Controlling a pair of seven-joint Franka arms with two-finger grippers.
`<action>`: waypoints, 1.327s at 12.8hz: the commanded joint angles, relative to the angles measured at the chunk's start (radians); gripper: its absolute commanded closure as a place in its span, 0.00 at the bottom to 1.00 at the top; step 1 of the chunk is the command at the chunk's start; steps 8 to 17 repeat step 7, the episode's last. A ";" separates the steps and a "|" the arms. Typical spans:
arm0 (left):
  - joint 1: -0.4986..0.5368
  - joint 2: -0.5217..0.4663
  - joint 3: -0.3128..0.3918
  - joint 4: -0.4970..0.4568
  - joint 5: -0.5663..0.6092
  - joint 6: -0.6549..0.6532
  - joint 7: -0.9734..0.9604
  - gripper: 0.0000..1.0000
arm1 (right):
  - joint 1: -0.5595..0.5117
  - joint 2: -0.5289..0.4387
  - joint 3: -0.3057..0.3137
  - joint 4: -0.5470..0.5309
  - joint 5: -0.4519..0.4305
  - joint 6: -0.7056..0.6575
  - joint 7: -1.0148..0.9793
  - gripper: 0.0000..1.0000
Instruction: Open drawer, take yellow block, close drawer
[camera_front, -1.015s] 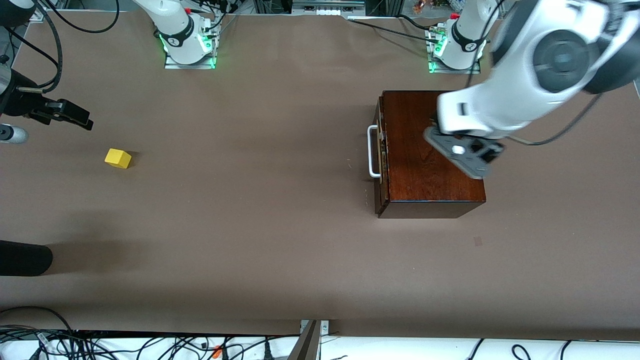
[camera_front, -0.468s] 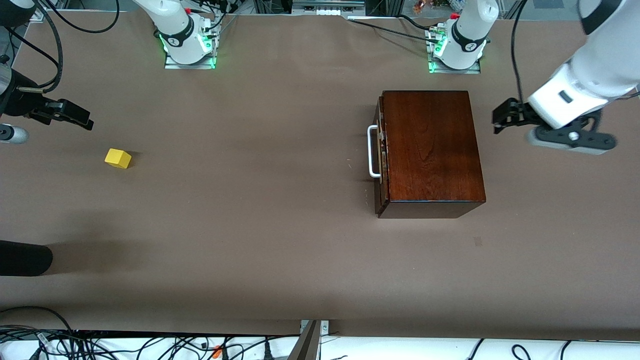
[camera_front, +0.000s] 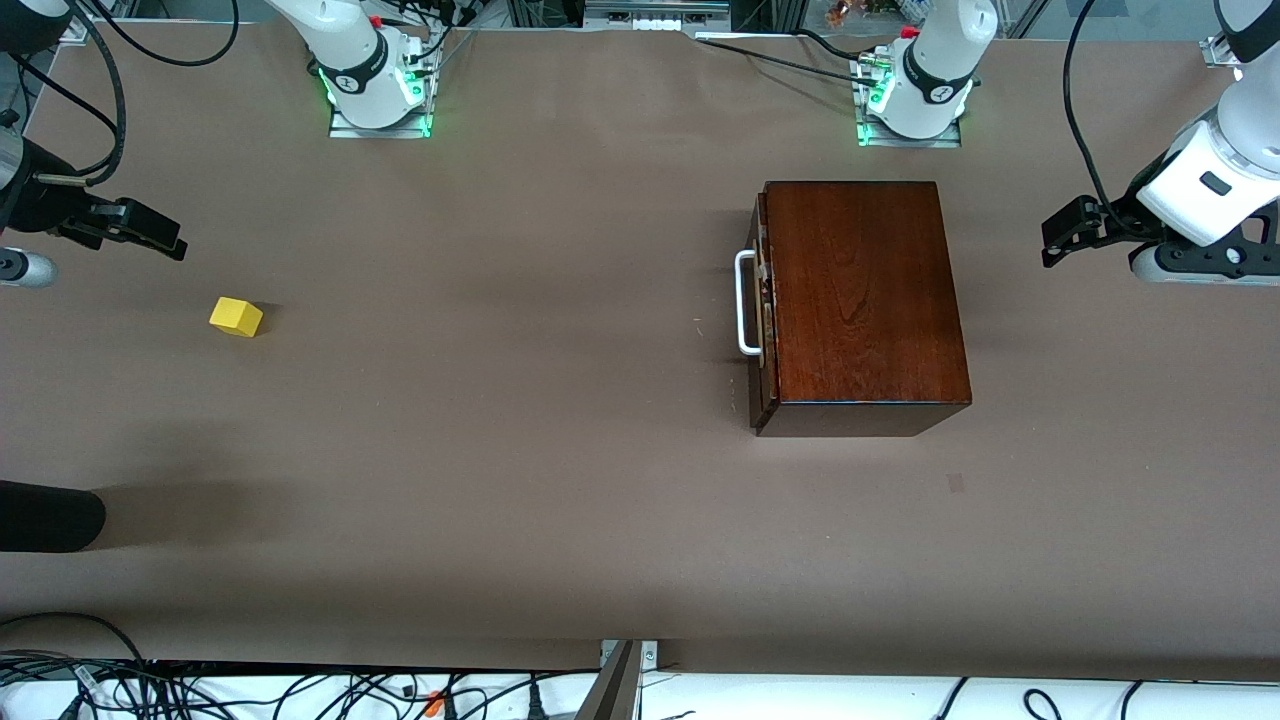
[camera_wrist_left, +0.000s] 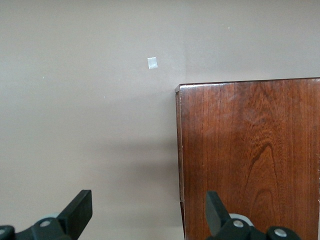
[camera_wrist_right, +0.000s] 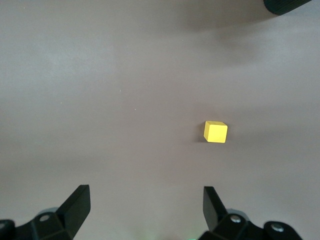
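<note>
The dark wooden box (camera_front: 865, 300) stands on the table with its drawer (camera_front: 758, 300) shut and the white loop handle (camera_front: 745, 303) facing the right arm's end. The yellow block (camera_front: 236, 317) lies on the bare table toward the right arm's end; it also shows in the right wrist view (camera_wrist_right: 215, 132). My left gripper (camera_front: 1062, 232) is open and empty over the table beside the box, toward the left arm's end; in its wrist view (camera_wrist_left: 148, 215) the box top (camera_wrist_left: 250, 160) shows. My right gripper (camera_front: 150, 232) is open and empty (camera_wrist_right: 146, 205) over the table near the block.
A black rounded object (camera_front: 50, 515) juts in at the table's edge at the right arm's end, nearer the front camera than the block. A small pale mark (camera_front: 956, 483) lies on the table near the box. Cables run along the table's edges.
The left arm has swung off from over the box top out toward its own end of the table. The right arm, the block and the box have not moved.
</note>
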 joint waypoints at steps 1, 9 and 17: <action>0.010 -0.029 -0.009 -0.030 -0.008 0.016 -0.014 0.00 | -0.015 -0.011 0.012 0.002 0.007 -0.008 0.011 0.00; 0.010 -0.029 -0.009 -0.030 -0.006 0.009 -0.016 0.00 | -0.015 -0.011 0.012 0.002 0.007 -0.010 0.011 0.00; 0.010 -0.029 -0.009 -0.030 -0.006 0.009 -0.016 0.00 | -0.015 -0.011 0.012 0.002 0.007 -0.010 0.011 0.00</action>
